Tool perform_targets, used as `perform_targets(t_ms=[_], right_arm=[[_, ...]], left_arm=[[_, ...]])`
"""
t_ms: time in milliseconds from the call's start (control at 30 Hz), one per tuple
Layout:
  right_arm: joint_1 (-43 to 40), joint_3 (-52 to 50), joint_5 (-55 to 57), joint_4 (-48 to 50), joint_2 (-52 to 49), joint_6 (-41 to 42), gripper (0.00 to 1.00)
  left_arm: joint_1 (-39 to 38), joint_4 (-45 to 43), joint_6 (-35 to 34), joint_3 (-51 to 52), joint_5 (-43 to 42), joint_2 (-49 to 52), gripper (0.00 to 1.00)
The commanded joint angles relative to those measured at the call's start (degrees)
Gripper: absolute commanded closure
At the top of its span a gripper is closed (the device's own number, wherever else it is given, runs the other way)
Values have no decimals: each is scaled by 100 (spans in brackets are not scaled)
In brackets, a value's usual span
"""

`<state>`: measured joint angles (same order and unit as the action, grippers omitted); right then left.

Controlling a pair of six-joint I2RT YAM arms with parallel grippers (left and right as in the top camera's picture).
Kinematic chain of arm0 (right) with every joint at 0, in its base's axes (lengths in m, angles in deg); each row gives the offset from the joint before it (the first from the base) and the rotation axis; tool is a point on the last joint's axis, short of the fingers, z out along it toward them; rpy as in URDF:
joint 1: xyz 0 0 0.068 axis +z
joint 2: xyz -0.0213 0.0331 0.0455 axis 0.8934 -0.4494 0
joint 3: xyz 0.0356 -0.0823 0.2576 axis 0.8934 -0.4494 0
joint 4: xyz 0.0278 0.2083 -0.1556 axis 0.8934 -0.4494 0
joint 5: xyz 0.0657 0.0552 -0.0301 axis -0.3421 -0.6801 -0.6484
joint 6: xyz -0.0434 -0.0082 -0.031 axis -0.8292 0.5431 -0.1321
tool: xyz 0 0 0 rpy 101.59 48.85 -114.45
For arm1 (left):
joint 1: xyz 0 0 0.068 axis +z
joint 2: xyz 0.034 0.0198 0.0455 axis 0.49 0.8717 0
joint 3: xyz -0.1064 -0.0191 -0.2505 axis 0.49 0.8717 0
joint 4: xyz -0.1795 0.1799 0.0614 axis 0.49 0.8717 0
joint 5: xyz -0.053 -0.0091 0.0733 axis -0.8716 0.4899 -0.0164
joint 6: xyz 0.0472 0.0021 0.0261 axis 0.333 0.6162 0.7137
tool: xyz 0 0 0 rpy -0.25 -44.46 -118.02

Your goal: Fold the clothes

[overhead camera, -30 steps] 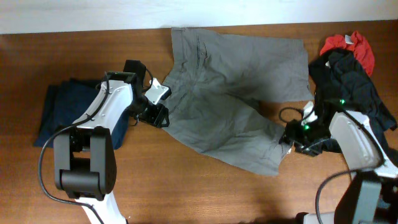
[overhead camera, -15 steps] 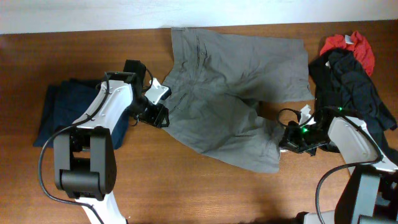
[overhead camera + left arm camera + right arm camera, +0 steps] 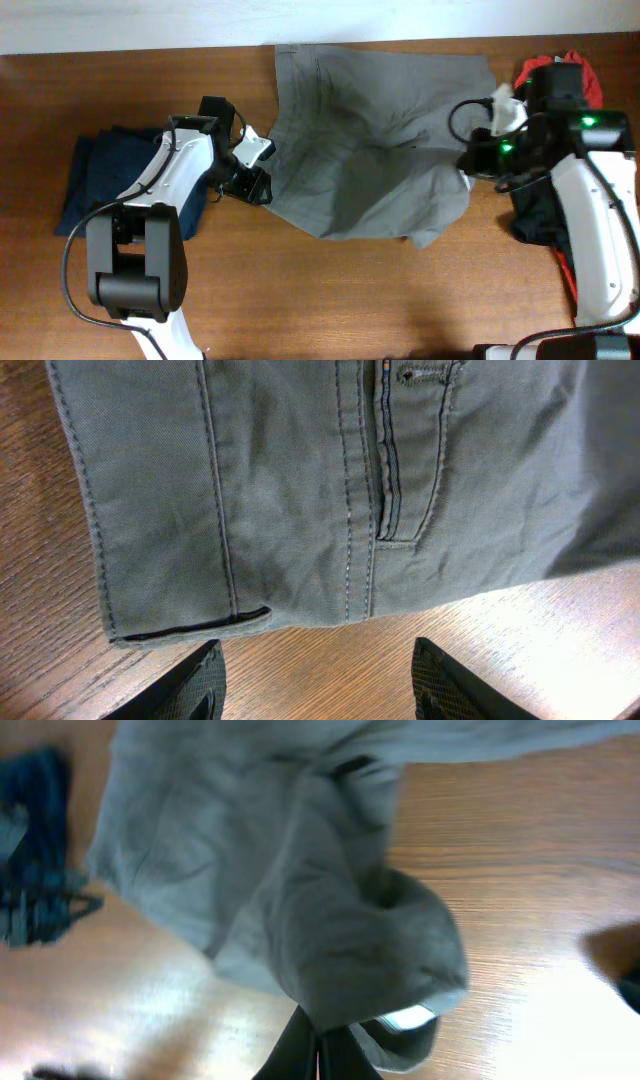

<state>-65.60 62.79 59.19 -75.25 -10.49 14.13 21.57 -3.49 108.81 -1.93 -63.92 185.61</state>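
Brown wood of the table (image 3: 330, 300) lies nearest us. Above it our left gripper (image 3: 320, 680) hovers about half open, holding nothing, its tips just short of the edge of the grey shorts (image 3: 360, 140) by the fly. Our right gripper (image 3: 315, 1055) is pinched tight on a bunched leg, held up off the wood near the other leg. Beyond, the shorts spread to the far edge. A navy garment (image 3: 100, 180) lies left and a black one (image 3: 527, 215) right.

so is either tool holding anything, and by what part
The right tool is shut on the grey shorts, pinching a bunched leg end. The left tool is open and holds nothing.
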Motion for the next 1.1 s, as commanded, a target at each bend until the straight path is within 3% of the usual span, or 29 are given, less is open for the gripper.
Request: perform_targets(t_ms=[0, 233, 267, 300, 400, 467, 600, 700, 967, 1067], right_arm=[[437, 31, 48, -66, -168, -83, 96], [1019, 50, 278, 7, -236, -96, 94], [1003, 48, 549, -4, -238, 9, 82], [951, 46, 850, -15, -251, 168, 78], [588, 42, 1250, -26, -302, 439, 74], [205, 39, 1248, -31, -404, 439, 64], [-544, -20, 1154, -63, -734, 435, 61], [-901, -133, 1005, -195, -1062, 306, 47], [-1362, -1141, 31, 168, -1478, -271, 45], [-1386, -1292, -13, 212, -1478, -417, 44]], left_arm=[[-7, 0, -15, 15, -17, -44, 41], [-7, 0, -15, 15, -17, -44, 41], [-7, 0, -15, 15, -17, -44, 41], [-7, 2, -15, 15, -20, -44, 41], [-7, 17, -15, 15, -17, -44, 41], [-7, 13, -15, 15, -17, -44, 41], [-7, 13, -15, 15, -15, -44, 41], [4, 15, -17, 15, 105, -44, 41], [4, 13, -127, 15, 332, -44, 40], [9, 11, -442, 15, 874, -44, 31]])
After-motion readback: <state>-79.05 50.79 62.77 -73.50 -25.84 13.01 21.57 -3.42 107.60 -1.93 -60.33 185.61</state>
